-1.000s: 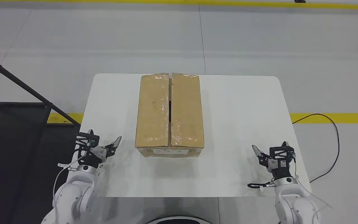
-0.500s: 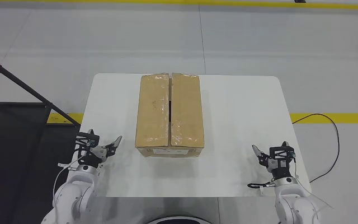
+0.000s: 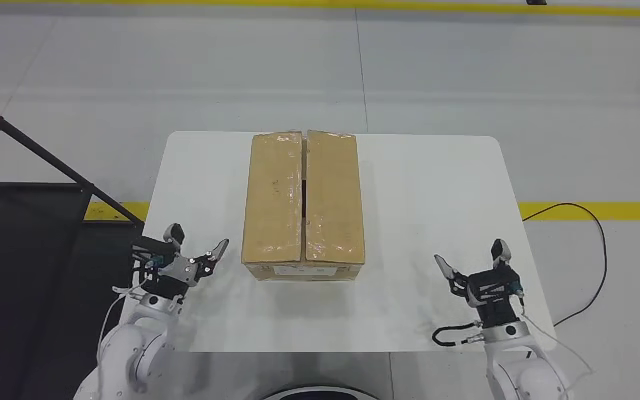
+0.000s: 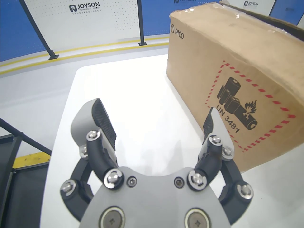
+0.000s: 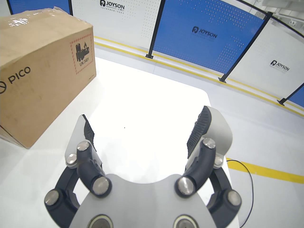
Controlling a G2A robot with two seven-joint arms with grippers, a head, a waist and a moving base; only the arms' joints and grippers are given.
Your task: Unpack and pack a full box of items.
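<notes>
A dark flat panel (image 3: 40, 260) with a slanted black bar stands on the floor just beside the left edge of the white round-cornered table (image 3: 430, 200). The left gripper (image 3: 199, 240) hangs over the table's near left part, fingers spread wide and holding nothing, near the box's near-left corner but apart from it.

The long brown cardboard box (image 3: 303, 205) lies in the middle of the table, its top flaps shut along a taped seam running away from the robot. A narrow strip of tabletop shows on its left. Its far end comes close to the far edge, while its near end sits well back from the near edge.

To its right a wider stretch of tabletop runs to the right edge. The right gripper (image 3: 468, 255) hangs over the near right part, released and well apart from the box.

Beyond that edge, a thin black cable (image 3: 590, 250) loops on the grey floor across a yellow floor line (image 3: 580, 210).
</notes>
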